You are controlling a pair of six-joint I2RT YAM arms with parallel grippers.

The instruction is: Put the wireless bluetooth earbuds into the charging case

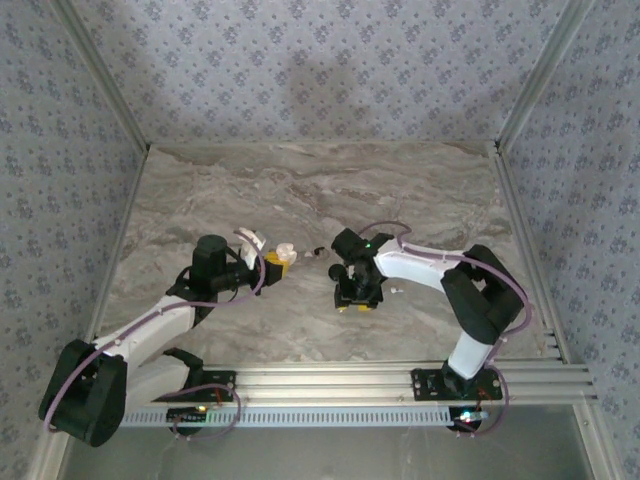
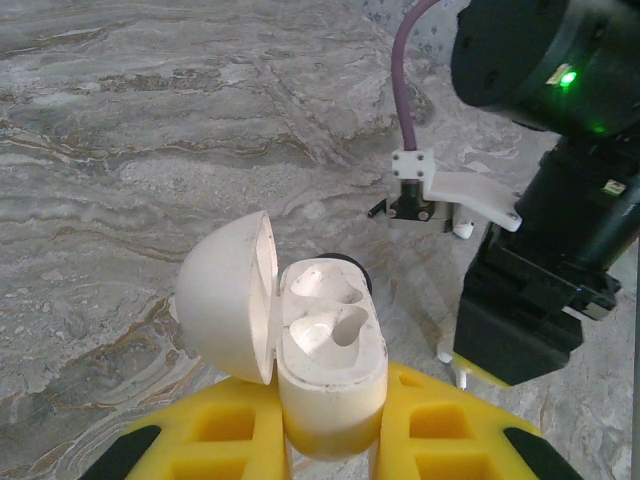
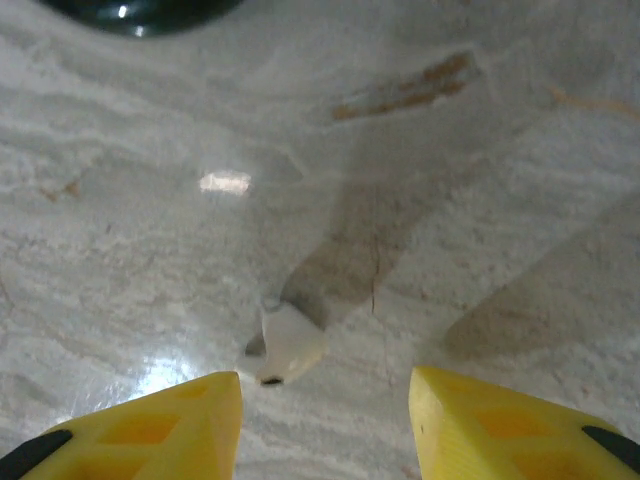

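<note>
Lid (image 2: 225, 300) swung open on its hinge and leaning to the left in the left wrist view, the charging case (image 2: 330, 385) sits clamped at its base between the yellow fingers (image 2: 235, 425) of the left gripper (image 2: 330, 430), which is closed tight on it. Inside the case are 2 moulded wells (image 2: 335, 330), 1 behind the other, and both are bare white plastic with nothing seated in them. From overhead the case shows as a small white shape at the tip of the left gripper (image 1: 272, 261), held left of the middle of the marble-patterned table (image 1: 300, 190). The right gripper (image 3: 325, 405) points down at the table with its 2 yellow fingers (image 3: 470, 425) standing well apart and nothing between them. 1 earbud (image 3: 283, 343) lies on the table just ahead of the gap, nearer the left-hand finger in that view and touching neither. The right arm's black body (image 2: 530, 300) stands just beside the open case. Overhead, a small white speck (image 1: 397, 291) lies on the table close to the right gripper (image 1: 358, 298), too small to tell what it is.
</note>
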